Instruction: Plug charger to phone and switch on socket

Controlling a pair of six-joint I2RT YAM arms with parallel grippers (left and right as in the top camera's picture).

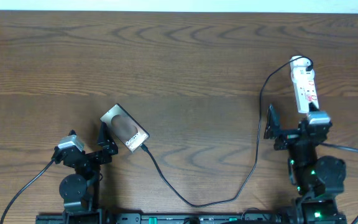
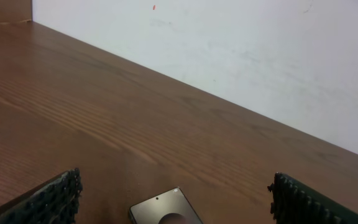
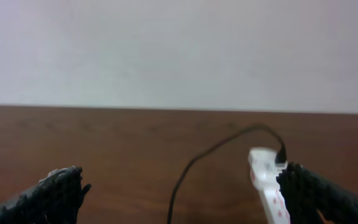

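While both arms sit at the near edge of the table (image 1: pixel 179 56), the left gripper (image 2: pixel 174 183) stands spread wide and holds nothing. Its two ridged black fingers (image 2: pixel 51 202) are far apart, and in the wrist view a corner of the phone (image 1: pixel 125 129) lies low between them, not touched by either. The right gripper (image 3: pixel 180 177) is spread just as wide and is empty too. The socket (image 1: pixel 304 84) lies just beyond its right finger, whose tip hides the near end of the strip, so whether the two touch cannot be told. The phone lies flat and turned at a slant near the left arm, with silvery edges, a dark brownish patch on its face and a line of white lettering. The charger (image 1: pixel 194 204) is a thin black cable that meets the phone's lower short edge. Whether its tip is seated there is too small to tell. From the phone it loops toward the near edge, climbs past the right arm and ends in a small black plug at the far end of the socket. The socket is a narrow white strip with small red marks, lying lengthwise away from the right arm.
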